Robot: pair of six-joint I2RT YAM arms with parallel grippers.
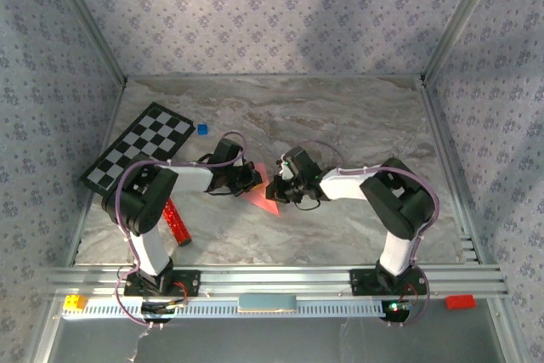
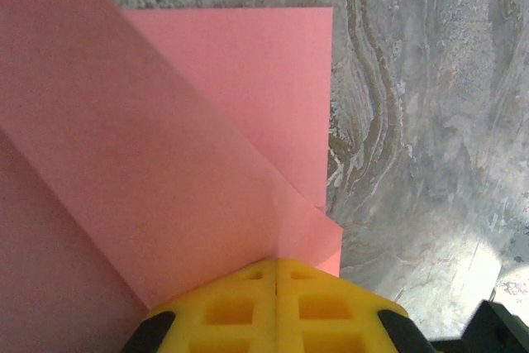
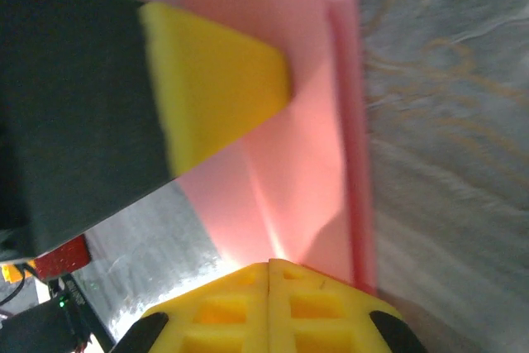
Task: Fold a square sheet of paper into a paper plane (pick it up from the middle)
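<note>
Closed yellow tips of left gripper (image 2: 275,287) nearest, pinching a corner of the square sheet of paper (image 2: 165,146), folded flaps spreading away over marble table (image 2: 430,121). From right wrist: right gripper (image 3: 269,279) likewise clamped on the sheet's edge, left gripper facing it across the pink, fold line running straight ahead. From above: sheet held between both grippers, long axis pointing toward near table edge, neither arm nearer

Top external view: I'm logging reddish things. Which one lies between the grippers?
The pink paper, partly folded; the red glittery bar lies off to the left, the red block by the front rail at right.
</note>
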